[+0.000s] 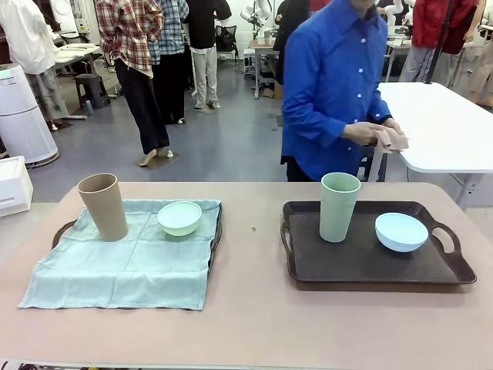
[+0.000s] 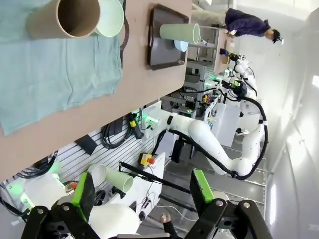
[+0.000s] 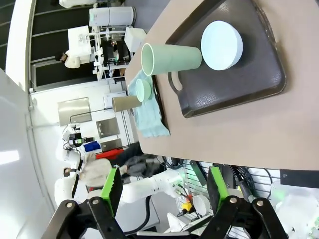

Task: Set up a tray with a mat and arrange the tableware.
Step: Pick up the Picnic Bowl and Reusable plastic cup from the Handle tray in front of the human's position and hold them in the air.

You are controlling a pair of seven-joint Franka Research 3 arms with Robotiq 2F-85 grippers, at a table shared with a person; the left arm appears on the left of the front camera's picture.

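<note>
On the left, a pale teal mat (image 1: pixel 123 262) covers a dark tray (image 1: pixel 218 227). On the mat stand a tan cup (image 1: pixel 104 206) and a mint green bowl (image 1: pixel 179 218). The dark brown tray (image 1: pixel 362 262) on the right is bare of cloth and holds a sage green cup (image 1: pixel 339 206) and a pale blue bowl (image 1: pixel 400 231). My left gripper (image 2: pixel 143 191) is open and empty, off the table's near edge, with the tan cup (image 2: pixel 65 20) and mat (image 2: pixel 50 74) far ahead. My right gripper (image 3: pixel 163 189) is also open and empty, back from the right tray (image 3: pixel 234 84).
A person in a blue shirt stands at the far side, both hands holding a folded tan cloth (image 1: pixel 394 139). A white table (image 1: pixel 447 123) stands behind to the right. Bare tabletop (image 1: pixel 250 254) lies between the two trays and along the near edge.
</note>
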